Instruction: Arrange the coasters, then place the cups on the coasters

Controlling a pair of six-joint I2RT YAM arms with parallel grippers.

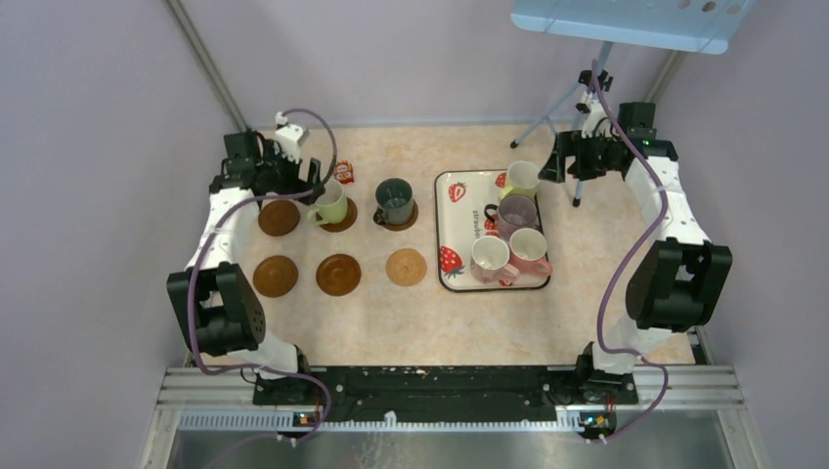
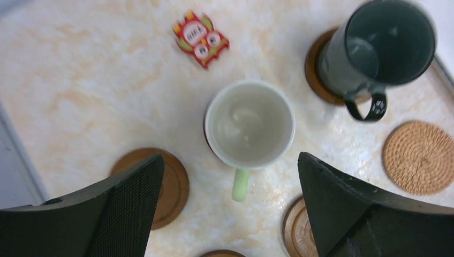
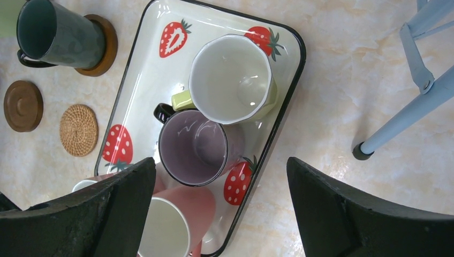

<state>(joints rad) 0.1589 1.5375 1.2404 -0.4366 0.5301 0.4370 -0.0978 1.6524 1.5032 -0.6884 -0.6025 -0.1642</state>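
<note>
2 cups (image 2: 250, 123) on coasters (image 2: 313, 67); 4 in tray (image 3: 150, 85); L jaws, R jaws apart.

lab test cell (plain walls (image 1: 88, 117))

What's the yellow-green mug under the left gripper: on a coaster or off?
On: yellow-green mug sits upright on a brown coaster, rim showing beneath.

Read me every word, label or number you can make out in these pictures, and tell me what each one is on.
"straw": printed sideways on the tray, seen from the top view; it is small, and the rest is hidden by a pink mug.
Red packet: characters in white circles, too blurred to read.
No other readable text.
</note>
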